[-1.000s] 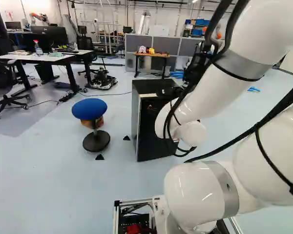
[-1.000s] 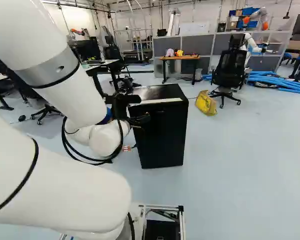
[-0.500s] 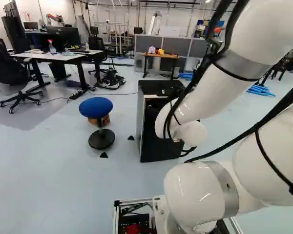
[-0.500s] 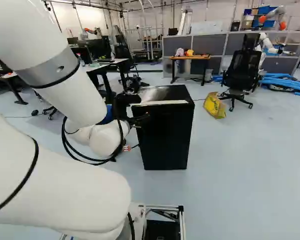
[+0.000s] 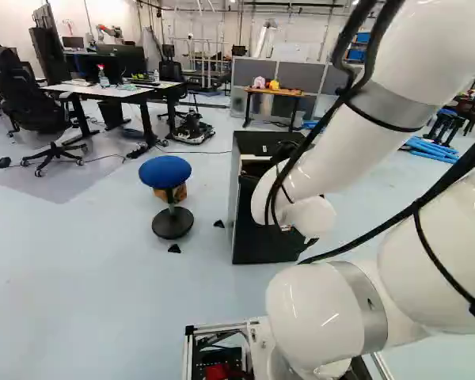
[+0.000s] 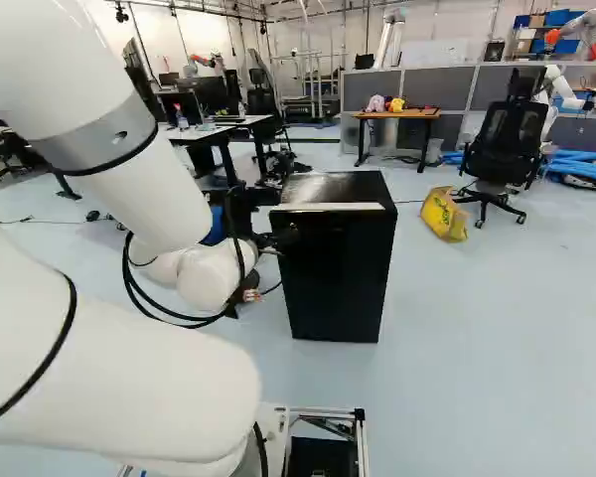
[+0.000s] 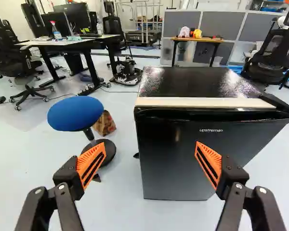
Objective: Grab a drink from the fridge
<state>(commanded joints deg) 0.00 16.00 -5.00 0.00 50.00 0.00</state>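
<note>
Fridge (image 6: 336, 278) is just ahead of the gripper (image 6: 278, 238) in the right base view. Left base view, the arm (image 5: 340, 146) kinda blocks part of it. Wrist view: gripper (image 7: 151, 144) is spread wide, holding nothing, fridge front ahead and out past one finger, blue stool (image 7: 75, 113) ahead of the other.

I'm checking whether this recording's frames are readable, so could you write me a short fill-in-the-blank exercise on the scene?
The stool has a seat coloured ____.
The tool is not shut but ____.
The yellow bag near the office chair rests on the ____.
The fridge ahead of the tool has a top coloured ____.
Missing words: blue; open; floor; black.
</note>
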